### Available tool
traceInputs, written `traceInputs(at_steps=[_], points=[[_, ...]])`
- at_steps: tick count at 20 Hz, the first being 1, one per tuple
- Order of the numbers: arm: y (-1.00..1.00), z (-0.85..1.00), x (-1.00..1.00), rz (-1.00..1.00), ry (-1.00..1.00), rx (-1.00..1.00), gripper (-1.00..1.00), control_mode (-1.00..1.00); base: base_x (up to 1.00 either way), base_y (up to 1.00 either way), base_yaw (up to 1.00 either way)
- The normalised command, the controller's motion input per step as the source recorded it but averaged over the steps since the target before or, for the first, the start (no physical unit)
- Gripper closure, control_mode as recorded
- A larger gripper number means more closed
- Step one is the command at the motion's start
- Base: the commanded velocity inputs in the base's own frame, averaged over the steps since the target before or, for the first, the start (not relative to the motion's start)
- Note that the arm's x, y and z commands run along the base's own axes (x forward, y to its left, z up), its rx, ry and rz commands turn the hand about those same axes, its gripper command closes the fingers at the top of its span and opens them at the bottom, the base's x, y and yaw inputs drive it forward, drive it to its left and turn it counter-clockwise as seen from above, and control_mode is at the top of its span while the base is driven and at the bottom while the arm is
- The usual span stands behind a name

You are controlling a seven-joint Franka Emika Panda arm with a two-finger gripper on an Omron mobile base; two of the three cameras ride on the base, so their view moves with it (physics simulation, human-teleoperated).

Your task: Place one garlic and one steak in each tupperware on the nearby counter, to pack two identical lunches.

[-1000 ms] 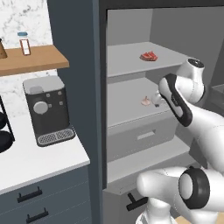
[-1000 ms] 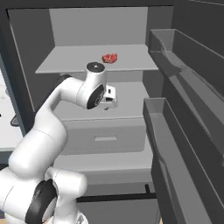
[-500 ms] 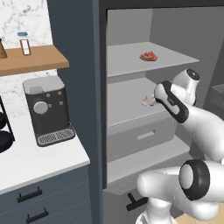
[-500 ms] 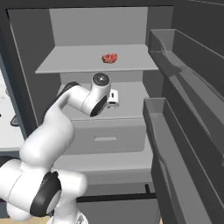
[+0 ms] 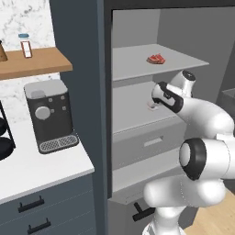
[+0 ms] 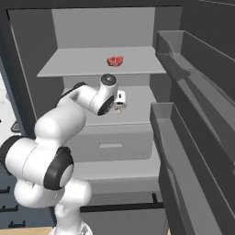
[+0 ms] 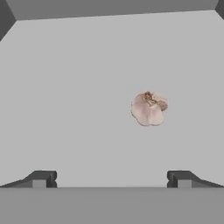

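An open grey fridge [image 6: 27, 50] holds a red steak [image 6: 115, 60] near the upper shelf's front edge. On the middle shelf [image 7: 65, 87] lies a garlic bulb [image 7: 149, 108]; the hand [image 7: 111, 178], wide open and empty, faces it, likely to grasp.

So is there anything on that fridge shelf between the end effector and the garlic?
Nothing visible. In the hand view the garlic lies alone on the bare grey shelf, ahead of the open end effector and a little off-centre toward one finger.
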Motion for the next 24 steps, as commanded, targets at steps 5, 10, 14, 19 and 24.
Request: traceInputs(at_steps=[5, 10, 14, 19, 24], points=[[0.00, -0.32, 0.41, 0.00, 0.00, -0.03, -1.00, -1.00, 0.00, 0.00, 0.00], [-0.08, -0.28, 0.49, 0.00, 0.00, -0.03, -1.00, -1.00, 0.00, 0.00, 0.00], [-0.31, -0.09, 0.27, -0.01, 0.00, 0.00, -1.00, -1.00, 0.00, 0.00, 0.00], [-0.12, -0.03, 0.22, 0.00, 0.00, 0.00, -1.00, -1.00, 0.00, 0.00, 0.00], [0.00, -0.32, 0.23, 0.00, 0.00, 0.00, -1.00, -1.00, 0.00, 0.00, 0.00]])
